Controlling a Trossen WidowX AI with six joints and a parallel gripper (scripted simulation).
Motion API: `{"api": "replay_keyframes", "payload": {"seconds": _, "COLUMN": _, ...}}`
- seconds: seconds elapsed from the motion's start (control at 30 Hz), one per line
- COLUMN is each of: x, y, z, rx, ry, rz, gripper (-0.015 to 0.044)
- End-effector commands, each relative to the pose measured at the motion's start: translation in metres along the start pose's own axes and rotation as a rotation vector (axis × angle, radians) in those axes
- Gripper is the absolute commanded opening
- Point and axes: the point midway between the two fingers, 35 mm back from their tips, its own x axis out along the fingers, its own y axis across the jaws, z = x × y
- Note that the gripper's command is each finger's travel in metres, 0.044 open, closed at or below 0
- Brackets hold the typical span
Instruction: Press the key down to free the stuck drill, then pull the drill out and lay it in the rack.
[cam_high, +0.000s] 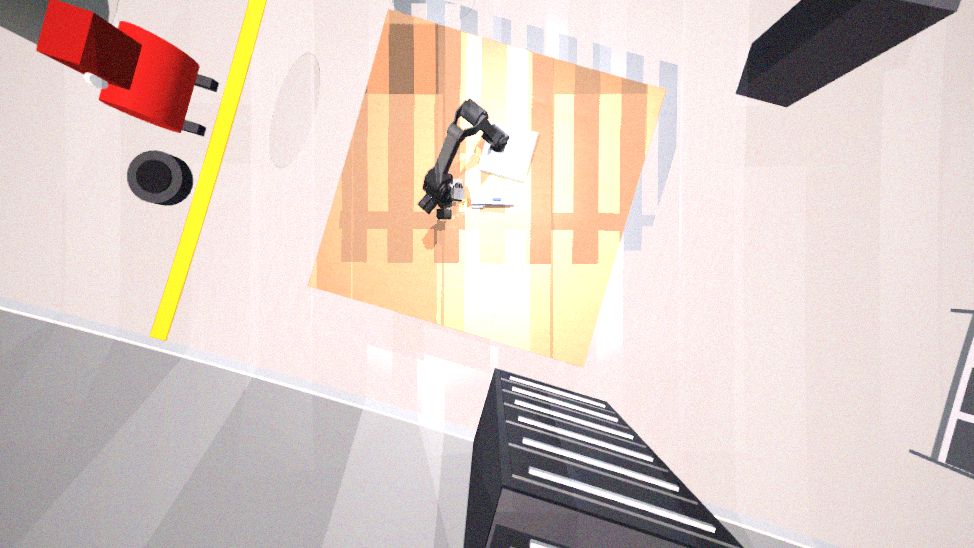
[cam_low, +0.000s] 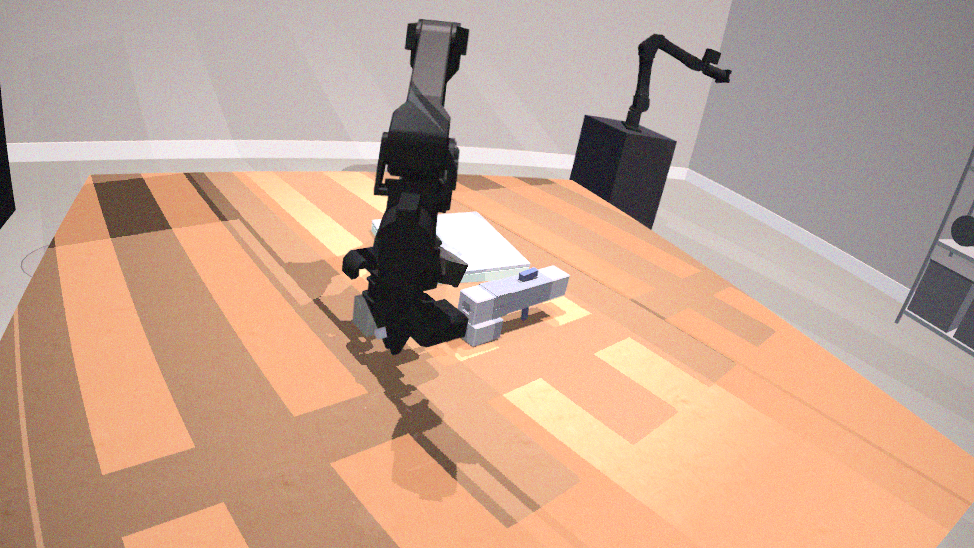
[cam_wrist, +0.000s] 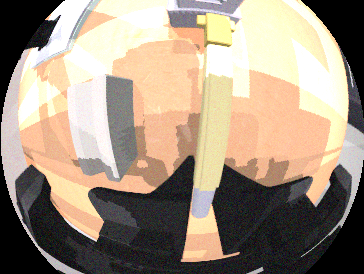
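Note:
My gripper (cam_wrist: 198, 160) (cam_low: 403, 335) (cam_high: 444, 206) is shut on the drill (cam_wrist: 214, 115), a long pale rod with a yellow collar at its far end. The rod runs from my fingers towards the grey housing (cam_low: 510, 294) (cam_high: 491, 199); the collar sits just outside the housing's mouth. A small blue key (cam_low: 527, 274) sits on top of the housing. The rack (cam_wrist: 102, 124) (cam_low: 363, 321) is a low grey block to the left of the gripper, partly hidden by the arm in the exterior view. The drill itself is hidden behind the gripper in the top and exterior views.
A flat white plate (cam_low: 480, 245) (cam_high: 509, 155) lies just behind the housing, next to the arm's base. The wooden table top (cam_low: 613, 408) stretches around. Farther off stand a dark pedestal with a second arm (cam_low: 623, 170) and a drawer cabinet (cam_high: 585, 463).

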Motion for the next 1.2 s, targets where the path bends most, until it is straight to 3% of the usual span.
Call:
{"api": "replay_keyframes", "payload": {"seconds": 0.0, "x": -0.003, "y": -0.003, "z": -0.006, "rx": -0.003, "ry": 0.004, "rz": -0.011, "gripper": 0.0000}}
{"api": "replay_keyframes", "payload": {"seconds": 1.17, "x": -0.014, "y": 0.004, "z": -0.006, "rx": -0.003, "ry": 0.004, "rz": -0.011, "gripper": 0.0000}}
